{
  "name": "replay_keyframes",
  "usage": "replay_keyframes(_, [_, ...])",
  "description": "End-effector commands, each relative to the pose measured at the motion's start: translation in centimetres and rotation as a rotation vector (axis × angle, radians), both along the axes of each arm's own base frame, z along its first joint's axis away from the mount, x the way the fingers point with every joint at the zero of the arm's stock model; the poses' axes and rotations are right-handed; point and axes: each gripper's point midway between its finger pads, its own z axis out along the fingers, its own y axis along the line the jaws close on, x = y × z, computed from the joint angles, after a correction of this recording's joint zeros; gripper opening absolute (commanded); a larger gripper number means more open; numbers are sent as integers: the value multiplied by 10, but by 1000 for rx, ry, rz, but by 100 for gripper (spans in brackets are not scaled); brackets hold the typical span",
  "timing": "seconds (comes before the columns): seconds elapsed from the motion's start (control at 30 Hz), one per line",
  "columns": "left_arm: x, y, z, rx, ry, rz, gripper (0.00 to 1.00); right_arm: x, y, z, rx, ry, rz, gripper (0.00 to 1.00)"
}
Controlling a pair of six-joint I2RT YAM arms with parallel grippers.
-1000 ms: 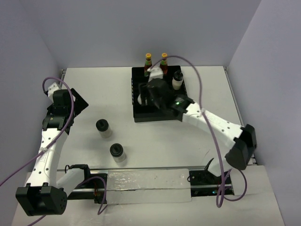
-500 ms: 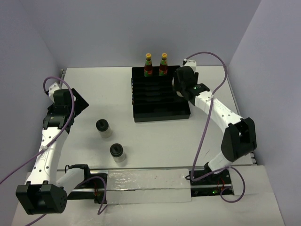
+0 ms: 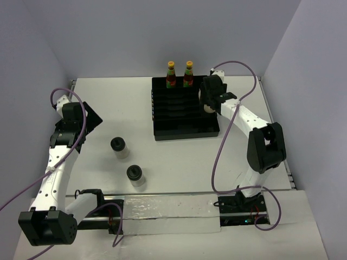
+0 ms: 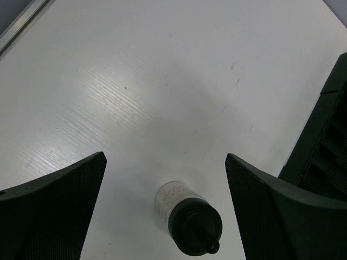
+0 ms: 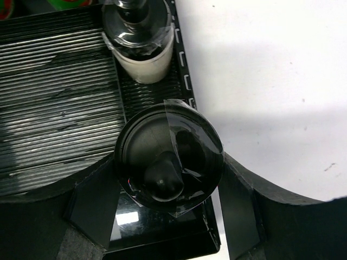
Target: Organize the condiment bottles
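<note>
Two sauce bottles [image 3: 171,73] [image 3: 189,73] stand at the far edge of the black slotted tray [image 3: 179,116]. My right gripper [image 3: 206,107] [image 5: 169,179] hangs over the tray's right column, shut on a clear jar with a black lid [image 5: 169,157]. Just beyond it another jar [image 5: 139,40] stands in the tray [image 5: 54,108]. Two more jars [image 3: 119,147] [image 3: 135,176] stand on the white table left of the tray. My left gripper [image 3: 87,119] [image 4: 165,157] is open above the table, with one of those jars [image 4: 187,225] below and between its fingers, untouched.
The tray's edge [image 4: 325,151] shows at the right of the left wrist view. A metal rail with a clear plate [image 3: 173,211] runs along the near table edge. Purple cables [image 3: 233,65] loop from both arms. Walls close in on the table at the back and sides.
My right gripper has swung from the tray's left-middle to its right column, then shifted slightly there. The left arm and the two table jars have not moved.
</note>
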Motion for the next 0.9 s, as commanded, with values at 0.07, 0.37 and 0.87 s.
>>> replay_keyframes(0.07, [7, 2, 13, 4, -43, 0, 99, 33, 13, 47, 64, -148, 18, 31])
replay_keyframes(0.37, [6, 3, 15, 10, -47, 3, 100, 39, 15, 10, 42, -82, 15, 31])
replay_keyframes(0.87, [6, 3, 16, 8, -45, -1, 99, 28, 15, 19, 58, -86, 15, 98])
